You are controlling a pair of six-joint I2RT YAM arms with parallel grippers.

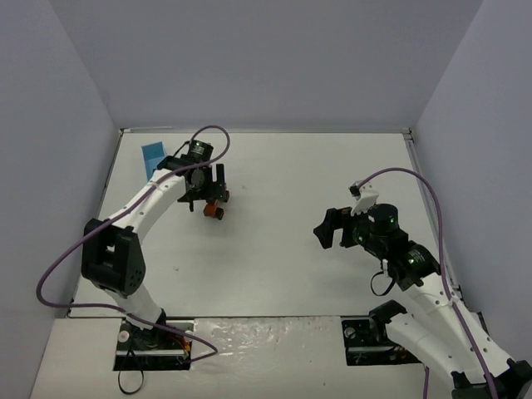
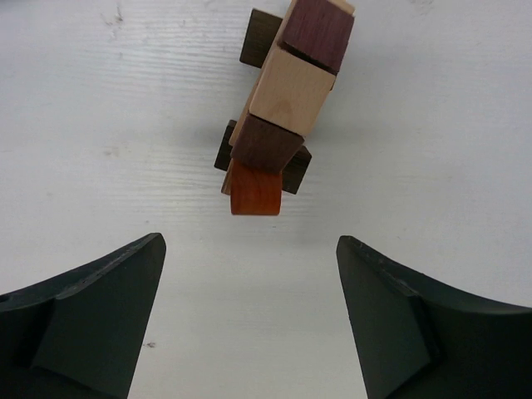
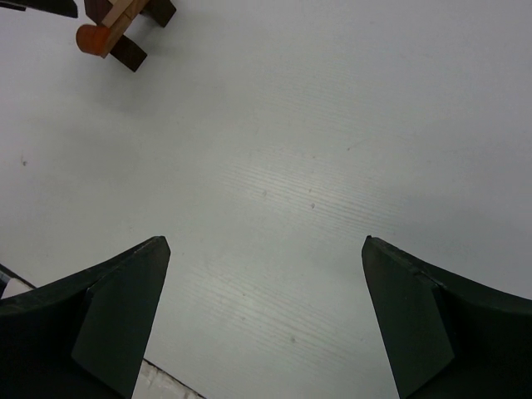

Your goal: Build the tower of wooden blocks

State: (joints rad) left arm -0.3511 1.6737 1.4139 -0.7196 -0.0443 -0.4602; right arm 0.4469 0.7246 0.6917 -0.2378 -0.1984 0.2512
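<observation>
The tower (image 2: 278,100) stands on the white table, a small stack of wood blocks seen from above in the left wrist view. It holds a reddish-purple block (image 2: 316,33), a light tan block (image 2: 287,87), a dark brown block (image 2: 264,145) and an orange piece (image 2: 256,191), with dark bars (image 2: 259,37) under them. My left gripper (image 2: 249,245) hovers just short of it, open and holding nothing. From the top view the tower (image 1: 214,209) sits just below the left gripper (image 1: 208,189). My right gripper (image 1: 328,226) is open over bare table, well to the right. In its wrist view, the right gripper (image 3: 266,241) has the tower (image 3: 116,33) far off at the top left.
A light blue box (image 1: 154,155) lies at the table's far left corner, behind the left arm. Grey walls close in the table on the left, back and right.
</observation>
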